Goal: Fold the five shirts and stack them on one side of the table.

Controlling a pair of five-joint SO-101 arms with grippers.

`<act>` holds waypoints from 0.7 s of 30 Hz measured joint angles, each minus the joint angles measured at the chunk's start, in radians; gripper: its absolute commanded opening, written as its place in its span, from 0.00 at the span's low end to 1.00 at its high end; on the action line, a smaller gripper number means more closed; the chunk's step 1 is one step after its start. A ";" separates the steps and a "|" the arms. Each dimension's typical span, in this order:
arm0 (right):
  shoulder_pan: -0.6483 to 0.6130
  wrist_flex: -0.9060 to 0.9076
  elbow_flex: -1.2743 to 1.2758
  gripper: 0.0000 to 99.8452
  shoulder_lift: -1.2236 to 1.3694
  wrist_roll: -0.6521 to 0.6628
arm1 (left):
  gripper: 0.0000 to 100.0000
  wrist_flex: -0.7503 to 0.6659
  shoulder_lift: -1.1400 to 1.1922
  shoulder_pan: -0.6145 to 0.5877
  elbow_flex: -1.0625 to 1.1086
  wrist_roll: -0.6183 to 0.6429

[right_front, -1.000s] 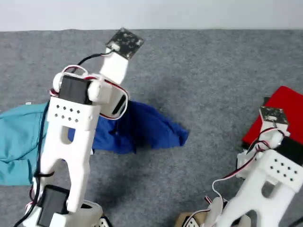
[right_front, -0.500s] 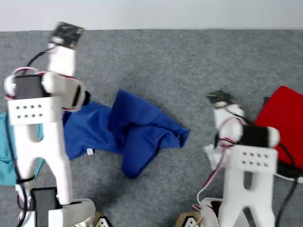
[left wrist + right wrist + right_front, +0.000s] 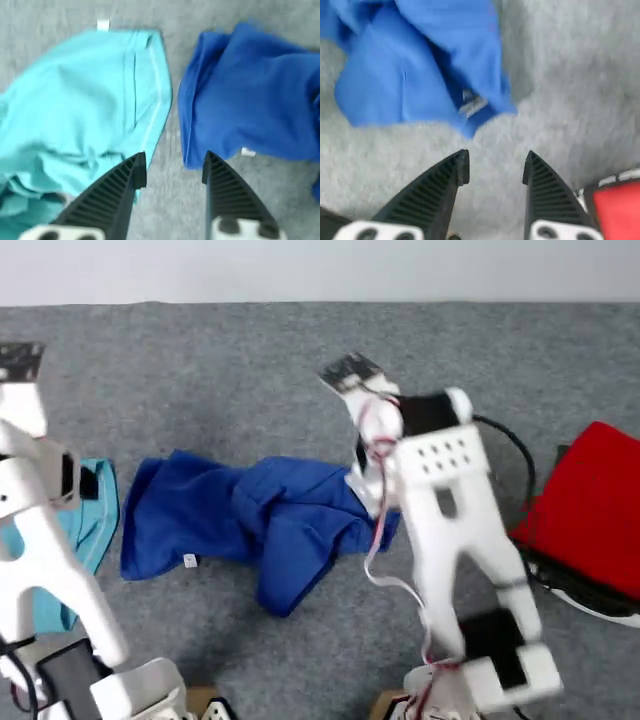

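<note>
blue shirt (image 3: 250, 520): crumpled at centre, unfolded, next for spreading by the look of it | red shirt (image 3: 590, 510): flat at right edge, probably the stack side | teal shirt (image 3: 95, 525): rumpled just left of blue | left gripper (image 3: 173, 165): fingers spread, empty, over gap between teal and blue | right gripper (image 3: 496, 162): fingers spread, empty, above blue's opposite corner, likely to pull it flat

Bare grey table (image 3: 200, 370) lies open along the far side, while the crumpled blue shirt (image 3: 250, 525) blocks the middle, a teal shirt (image 3: 98, 520) lies narrowly apart beside it, and the right arm (image 3: 445, 490) stands between it and the red shirt (image 3: 590, 510).
</note>
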 measured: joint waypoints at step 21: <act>-0.201 0.018 -0.617 0.19 0.582 -0.083 | 0.19 -0.009 0.000 -0.058 0.117 0.000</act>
